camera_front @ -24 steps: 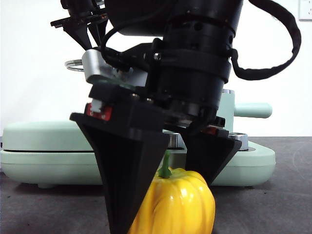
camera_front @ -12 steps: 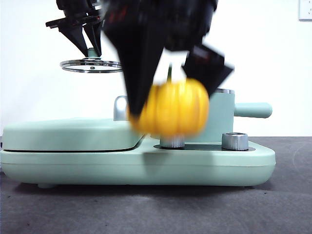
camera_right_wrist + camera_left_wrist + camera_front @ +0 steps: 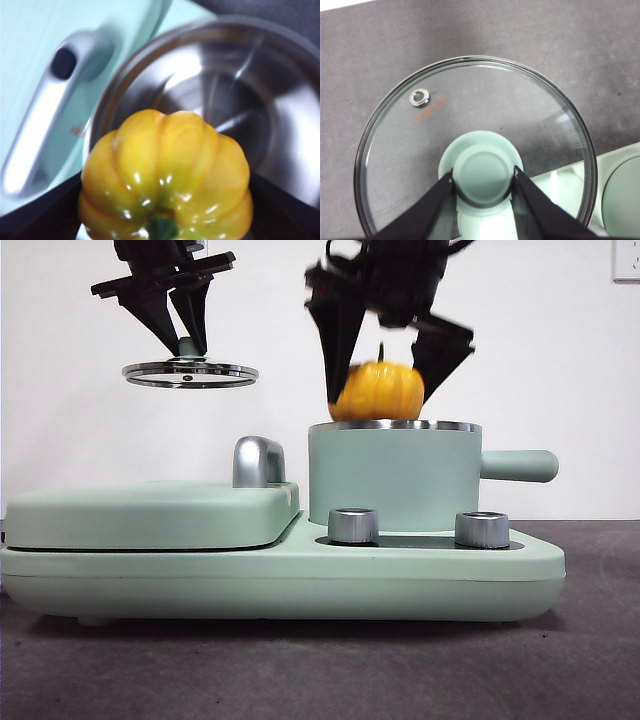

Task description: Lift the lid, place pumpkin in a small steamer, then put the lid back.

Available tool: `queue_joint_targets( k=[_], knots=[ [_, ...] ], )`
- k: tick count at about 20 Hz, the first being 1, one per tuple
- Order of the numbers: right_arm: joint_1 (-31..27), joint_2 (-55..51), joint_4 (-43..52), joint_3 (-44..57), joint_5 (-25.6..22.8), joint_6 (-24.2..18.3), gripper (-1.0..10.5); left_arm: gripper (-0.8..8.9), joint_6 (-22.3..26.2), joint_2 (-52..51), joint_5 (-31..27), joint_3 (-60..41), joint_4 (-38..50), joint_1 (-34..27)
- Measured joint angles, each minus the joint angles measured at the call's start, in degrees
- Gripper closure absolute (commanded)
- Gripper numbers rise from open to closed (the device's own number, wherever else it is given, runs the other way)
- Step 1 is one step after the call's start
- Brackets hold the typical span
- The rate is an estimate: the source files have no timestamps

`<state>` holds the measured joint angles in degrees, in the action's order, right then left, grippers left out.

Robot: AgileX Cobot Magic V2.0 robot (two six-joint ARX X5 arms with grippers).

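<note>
Steel steamer interior (image 3: pixel 235 100) and mint-green base behind wrist-view pumpkin (image 3: pixel 165 170)

Left gripper (image 3: pixel 482 181) clamped on the mint-green knob (image 3: pixel 482 175) of the lid (image 3: pixel 470 110), one black jaw on each side. Glass disc with steel rim filling mid-frame; small vent hole (image 3: pixel 420 97) at upper left. Dark table (image 3: pixel 380 45) behind; mint-green appliance (image 3: pixel 620 185) at lower right.

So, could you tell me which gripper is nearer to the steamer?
Right. The right gripper holds the pumpkin just above the steamer; the left gripper holds the lid high off to its side.
</note>
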<state>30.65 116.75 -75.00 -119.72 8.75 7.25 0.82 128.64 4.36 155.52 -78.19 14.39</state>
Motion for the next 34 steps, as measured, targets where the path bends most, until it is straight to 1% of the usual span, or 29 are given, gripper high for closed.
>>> queue_joint_targets(
  k=[3, 5, 10, 19, 20, 23, 24, 28, 31, 34],
  knots=[
    [-1.2, 3.1, -0.3, -1.3, -0.2, -0.8, 5.9, 7.63, -0.1, 0.0, 0.0, 0.0, 0.0, 0.0],
    [-1.6, 4.2, -0.9, -1.3, -1.5, -1.2, 5.9, 7.63, -0.2, 0.0, 0.0, 0.0, 0.0, 0.0],
    [-1.8, 7.5, -0.9, -1.3, -1.5, -1.5, 5.9, 7.63, -0.2, 0.0, 0.0, 0.0, 0.0, 0.0],
    [-1.9, 9.6, -1.3, -1.4, -3.0, -1.5, 5.8, 7.63, -0.3, 0.0, 0.0, 0.0, 0.0, 0.0],
    [-1.9, 10.1, -1.2, -1.4, -3.0, -1.5, 5.8, 7.63, -0.3, 0.0, 0.0, 0.0, 0.0, 0.0],
    [-1.8, 10.1, -0.7, -1.4, -3.2, -1.5, 4.1, 7.63, -0.4, 0.0, 0.0, 0.0, 0.0, 0.0],
    [-1.8, 10.1, -0.8, -1.4, -3.0, -1.4, 4.0, 7.63, -0.4, 0.0, 0.0, 0.0, 0.0, 0.0],
    [-1.6, 10.2, -1.8, -3.3, -3.1, -1.5, 4.0, 7.63, -0.5, 0.0, 0.0, 0.0, 0.0, 0.0],
    [-1.6, 10.3, -1.9, -11.1, -3.1, -1.5, 4.0, 7.63, -0.8, 0.0, 0.0, 0.0, 0.0, 0.0],
    [-1.5, 6.4, -1.9, -12.8, -3.2, -1.4, 4.0, 7.63, -1.0, 0.0, 0.0, 0.0, 0.0, 0.0]
  ],
)
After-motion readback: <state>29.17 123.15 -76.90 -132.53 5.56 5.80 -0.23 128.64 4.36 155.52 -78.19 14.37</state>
